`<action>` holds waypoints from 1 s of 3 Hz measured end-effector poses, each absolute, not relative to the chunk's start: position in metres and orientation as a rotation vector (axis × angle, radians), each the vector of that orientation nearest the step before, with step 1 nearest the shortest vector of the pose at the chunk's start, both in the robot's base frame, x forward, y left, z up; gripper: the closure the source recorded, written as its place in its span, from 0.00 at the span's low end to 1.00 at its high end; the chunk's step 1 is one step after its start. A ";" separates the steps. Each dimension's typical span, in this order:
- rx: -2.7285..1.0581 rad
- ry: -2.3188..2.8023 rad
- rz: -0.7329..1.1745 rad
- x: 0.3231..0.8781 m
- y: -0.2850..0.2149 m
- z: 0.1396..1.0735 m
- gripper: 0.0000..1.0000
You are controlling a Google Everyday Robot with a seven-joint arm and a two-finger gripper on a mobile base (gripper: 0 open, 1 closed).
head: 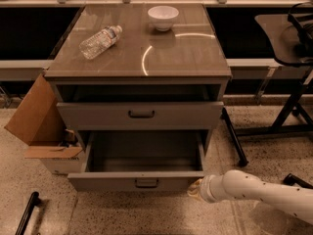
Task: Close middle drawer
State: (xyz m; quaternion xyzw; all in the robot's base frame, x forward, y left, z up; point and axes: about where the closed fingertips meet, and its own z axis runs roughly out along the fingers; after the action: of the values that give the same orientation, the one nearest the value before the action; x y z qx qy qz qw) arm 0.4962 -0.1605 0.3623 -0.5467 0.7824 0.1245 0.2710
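Note:
The middle drawer (142, 180) of the grey cabinet is pulled far out. Its flat grey front with a small dark handle (146, 182) faces me, and its inside is empty. The drawer above (141, 114) stands a little way out. The lowest drawer is hidden under the open one. My gripper (194, 189) is at the end of the white arm (254, 192), low on the right. It is right at the right end of the middle drawer's front.
A clear plastic bottle (100, 41) lies on the cabinet top and a white bowl (163, 17) stands there. An open cardboard box (41, 126) is against the cabinet's left side. A dark table's legs (288, 116) stand to the right. A black bar (27, 214) lies on the floor.

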 end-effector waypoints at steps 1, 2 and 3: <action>-1.472 2.107 0.335 0.496 -0.161 0.362 1.00; -1.454 2.071 0.308 0.517 -0.160 0.359 1.00; -1.454 2.071 0.308 0.517 -0.160 0.359 1.00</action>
State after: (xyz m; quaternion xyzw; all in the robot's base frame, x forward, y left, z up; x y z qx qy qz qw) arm 0.5165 -0.1599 0.3594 -0.5456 0.7770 0.1156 0.2919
